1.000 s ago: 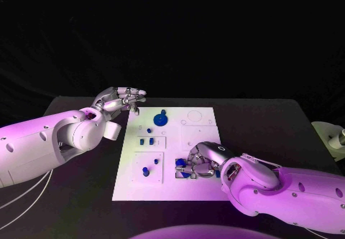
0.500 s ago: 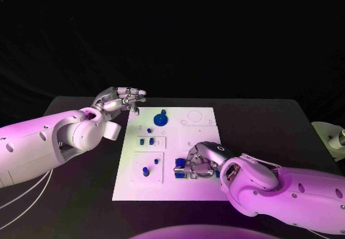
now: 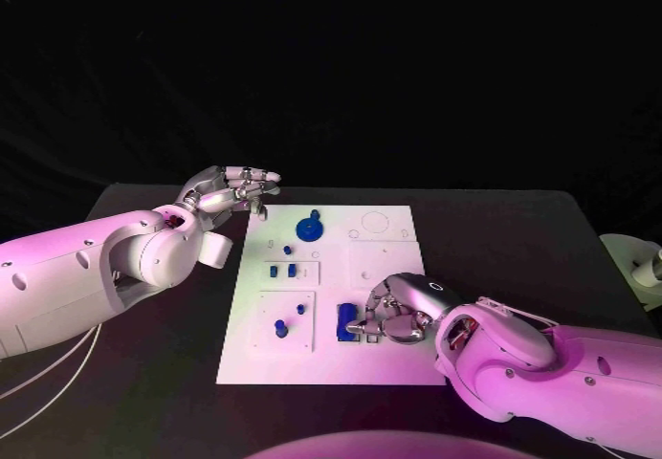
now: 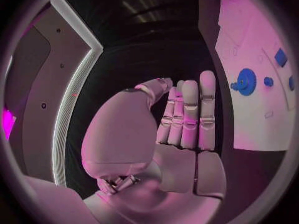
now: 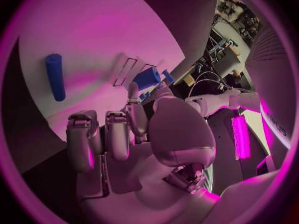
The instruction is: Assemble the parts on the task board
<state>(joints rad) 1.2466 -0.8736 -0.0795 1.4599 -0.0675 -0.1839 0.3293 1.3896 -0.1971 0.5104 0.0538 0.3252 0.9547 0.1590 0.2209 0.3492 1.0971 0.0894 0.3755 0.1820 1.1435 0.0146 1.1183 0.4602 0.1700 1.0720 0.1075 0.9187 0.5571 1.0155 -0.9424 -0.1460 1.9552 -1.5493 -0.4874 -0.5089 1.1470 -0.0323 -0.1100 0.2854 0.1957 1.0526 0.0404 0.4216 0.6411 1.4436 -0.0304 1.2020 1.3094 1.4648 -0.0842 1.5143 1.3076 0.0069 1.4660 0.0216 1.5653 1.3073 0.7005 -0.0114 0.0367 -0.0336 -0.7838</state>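
Now, right hand: fingertips close to a blue part, not gripping it, over the task board.
Left hand: fingers curled in, grasping nothing, beside the board's far corner.

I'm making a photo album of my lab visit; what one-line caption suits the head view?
Right hand works at blue parts on the white task board while the left hand hovers by the board's far corner.

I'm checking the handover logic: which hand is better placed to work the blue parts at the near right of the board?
Right. The right hand is already over the task board, close to a blue part; the left hand hovers, holding nothing, past the far left corner.
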